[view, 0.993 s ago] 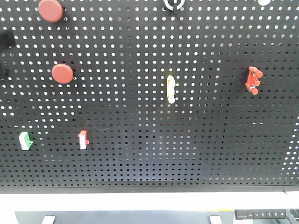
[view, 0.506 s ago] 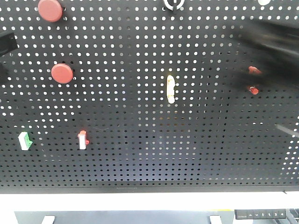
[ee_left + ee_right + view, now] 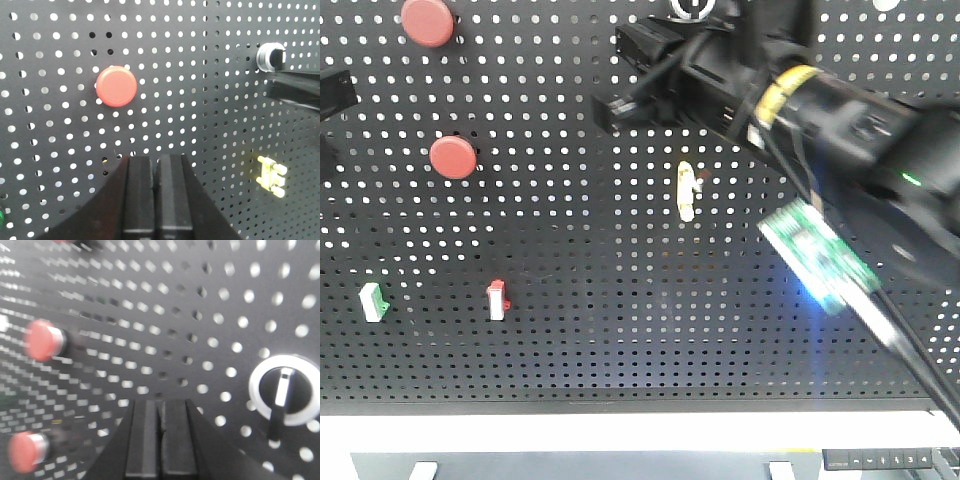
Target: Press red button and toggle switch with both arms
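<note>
Both closed, boxy (empty): left pincer (image 3: 155, 197), right pincer (image 3: 161, 440); smooth round red button (image 3: 116, 86) on perforated pegboard (image 3: 200, 125).

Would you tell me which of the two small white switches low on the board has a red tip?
The right-hand switch, down and right of the lower red button; the other switch, further left, has a green tip.

Pegboard (image 3: 570, 350): black, regular hole grid. Upper round button (image 3: 427, 22) and lower round button (image 3: 453, 157): red. Lever (image 3: 686, 190): pale yellow. Left rocker switch (image 3: 372, 301): white, green. Circuit board (image 3: 817, 255): green.
</note>
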Robot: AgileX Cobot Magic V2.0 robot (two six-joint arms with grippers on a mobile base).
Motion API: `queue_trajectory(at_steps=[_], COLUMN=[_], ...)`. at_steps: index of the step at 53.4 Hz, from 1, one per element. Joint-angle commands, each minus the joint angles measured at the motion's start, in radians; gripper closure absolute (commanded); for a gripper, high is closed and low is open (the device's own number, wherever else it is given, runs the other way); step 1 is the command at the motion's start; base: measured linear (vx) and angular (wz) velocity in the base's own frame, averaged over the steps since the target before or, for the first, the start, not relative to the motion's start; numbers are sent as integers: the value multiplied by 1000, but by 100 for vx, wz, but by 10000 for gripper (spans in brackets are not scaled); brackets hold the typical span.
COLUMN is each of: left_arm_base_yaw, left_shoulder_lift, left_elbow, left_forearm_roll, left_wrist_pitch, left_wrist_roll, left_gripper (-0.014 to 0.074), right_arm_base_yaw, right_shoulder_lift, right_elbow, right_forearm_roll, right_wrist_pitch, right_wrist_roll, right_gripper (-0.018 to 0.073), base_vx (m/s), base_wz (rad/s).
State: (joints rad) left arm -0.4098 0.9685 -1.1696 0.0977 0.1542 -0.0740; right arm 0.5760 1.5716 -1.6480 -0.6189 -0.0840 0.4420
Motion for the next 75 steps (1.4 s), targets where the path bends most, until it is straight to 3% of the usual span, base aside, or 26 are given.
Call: queue_trajectory(at_steps=[1,24,41,53,75], left_arm_base_yaw=[-5,-5,-5,-5,-5], left_shoulder_lift=[-8,-8,-8,-8,-8], left_elbow=[-30,-30,-30,-30,-30], left_forearm_roll=[-1,-1,-1,-1,-1], left_wrist_pitch=[-87,-87,-85,-86,-87], left_wrist_roll=[-5,-5,-5,-5,-5], left_gripper=[594,594,594,594,594], right_arm_base_yaw=[-2,-5,-85,-95,-95], right_shoulder_lift=[-24,-22,-62,-78,-102], right_elbow=[-75,-90,-90,-90,-111], right_forearm_roll=[3,-9,-10,-12,-137], right_wrist_pitch=[3,92,84,84,215], right_wrist_roll=[-3,-14,-5,-10,-6], right_gripper=[563,563,563,563,563], base_vx=[0,0,0,0,0], base_wz=[0,0,0,0,0])
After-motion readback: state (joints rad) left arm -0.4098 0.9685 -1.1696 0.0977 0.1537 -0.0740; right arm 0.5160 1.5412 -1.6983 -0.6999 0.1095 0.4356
